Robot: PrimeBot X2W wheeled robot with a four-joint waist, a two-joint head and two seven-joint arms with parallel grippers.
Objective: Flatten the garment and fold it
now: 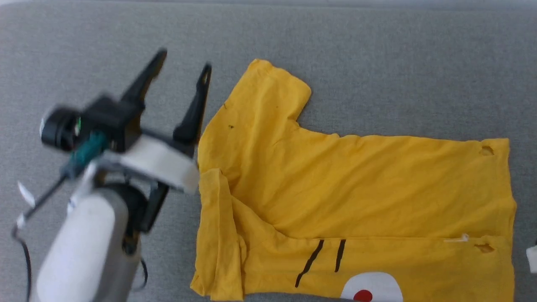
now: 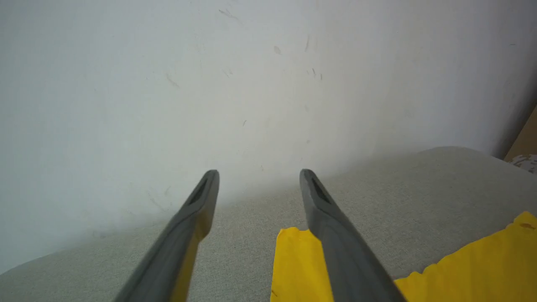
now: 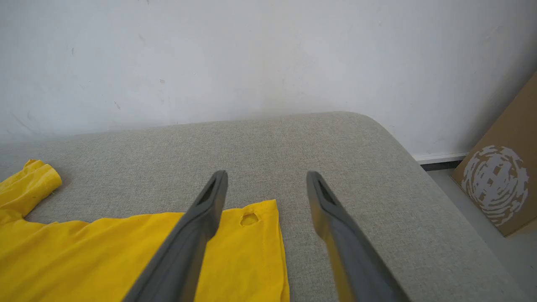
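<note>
Creased yellow garment [image 1: 356,180], half-folded, on coarse grey woven cushion [image 1: 377,63]. Left gripper [image 1: 183,63] and right gripper [image 3: 266,176]: jaws spread wide, empty.

Yellow garment [image 1: 356,180], black lines [image 1: 310,262], white patch [image 1: 377,283], red dot [image 1: 363,296], grey surface [image 1: 377,63]

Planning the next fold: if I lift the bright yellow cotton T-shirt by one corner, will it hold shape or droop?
Probably droops: the bright yellow T-shirt lies creased, one part folded over its printed front. Likely light, as the thin cloth hugs the grey woven cushion. It may drag rather than slide on that coarse weave.
</note>
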